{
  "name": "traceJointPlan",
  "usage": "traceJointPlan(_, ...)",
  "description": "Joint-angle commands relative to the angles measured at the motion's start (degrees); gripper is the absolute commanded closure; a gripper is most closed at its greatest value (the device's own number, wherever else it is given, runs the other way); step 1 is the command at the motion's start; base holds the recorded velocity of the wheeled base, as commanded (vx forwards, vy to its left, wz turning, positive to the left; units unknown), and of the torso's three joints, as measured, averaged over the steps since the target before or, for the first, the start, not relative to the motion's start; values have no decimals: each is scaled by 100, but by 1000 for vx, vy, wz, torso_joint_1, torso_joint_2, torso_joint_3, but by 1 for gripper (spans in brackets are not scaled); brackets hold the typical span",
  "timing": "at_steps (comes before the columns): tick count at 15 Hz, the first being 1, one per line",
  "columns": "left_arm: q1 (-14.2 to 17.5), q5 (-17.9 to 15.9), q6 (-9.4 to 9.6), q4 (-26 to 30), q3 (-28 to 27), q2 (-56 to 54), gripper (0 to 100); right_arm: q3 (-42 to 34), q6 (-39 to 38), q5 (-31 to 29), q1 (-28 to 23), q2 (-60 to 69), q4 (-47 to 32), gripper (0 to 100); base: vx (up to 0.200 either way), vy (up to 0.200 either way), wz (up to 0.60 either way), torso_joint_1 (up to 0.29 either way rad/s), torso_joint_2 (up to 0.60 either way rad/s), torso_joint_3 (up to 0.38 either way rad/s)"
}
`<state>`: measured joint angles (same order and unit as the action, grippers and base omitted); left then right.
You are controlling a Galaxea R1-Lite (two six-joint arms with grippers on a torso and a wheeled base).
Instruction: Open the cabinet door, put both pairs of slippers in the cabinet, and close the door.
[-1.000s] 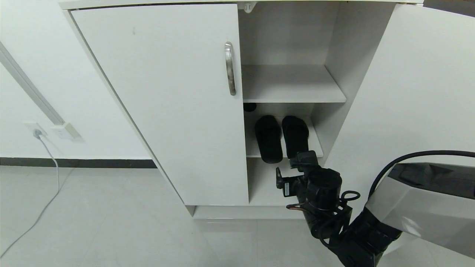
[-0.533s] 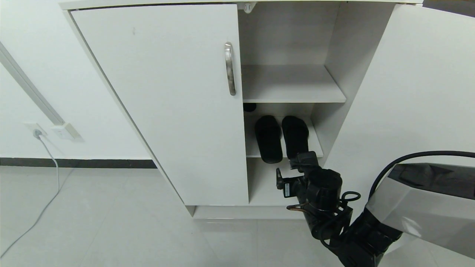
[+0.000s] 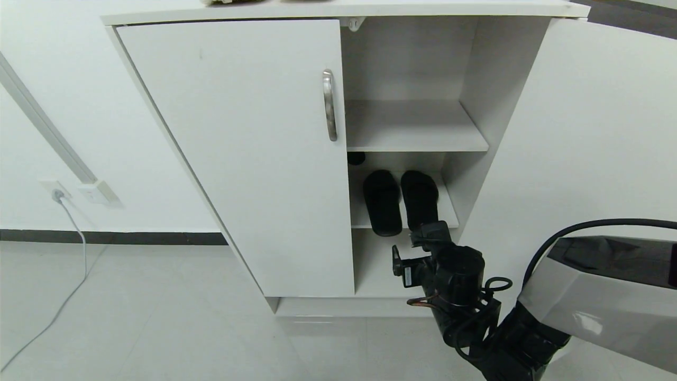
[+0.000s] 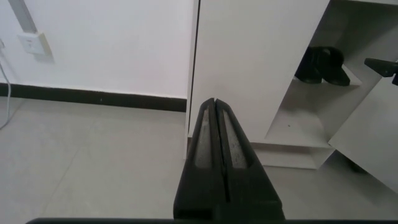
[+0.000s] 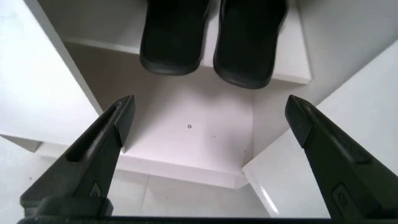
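The camera has tipped a bit, so the cabinet (image 3: 232,159) looks lower, and the right gripper (image 5: 209,106) hangs wide open near the soft, black slippers (image 3: 382,203) on the middle shelf (image 3: 447,211), the left gripper (image 4: 215,106) pinched tight, and the open door (image 3: 582,132), probably stiff, needs a push at its edge.

The right arm (image 3: 476,317) slants up from the lower right corner of the head view toward the lower centre, its wrist tipped forward, with the right hand (image 5: 209,102) holding its two fingers spread wide apart, while the left hand (image 4: 215,109) has both fingers pressed flat together.
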<state>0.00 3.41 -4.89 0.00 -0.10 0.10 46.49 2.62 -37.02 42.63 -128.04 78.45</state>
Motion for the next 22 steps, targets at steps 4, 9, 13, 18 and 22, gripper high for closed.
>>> traceJointPlan(4,0,1,-3,0,1,-1,100,0,2,2,8,-46,4,0,0,0,0,4,2,195)
traceJointPlan(9,0,1,-3,0,1,-1,100,0,2,2,8,-46,-5,0,0,0,0,0,2,204)
traceJointPlan(13,0,10,-3,0,1,-1,100,-70,2,46,8,-11,13,0,0,0,0,0,1,173)
traceJointPlan(18,0,10,-3,0,1,-1,100,-387,2,468,44,121,312,0,0,0,0,0,0,13)
traceJointPlan(22,0,10,-12,0,1,-1,100,-396,2,468,44,112,312,0,0,0,0,0,0,0)
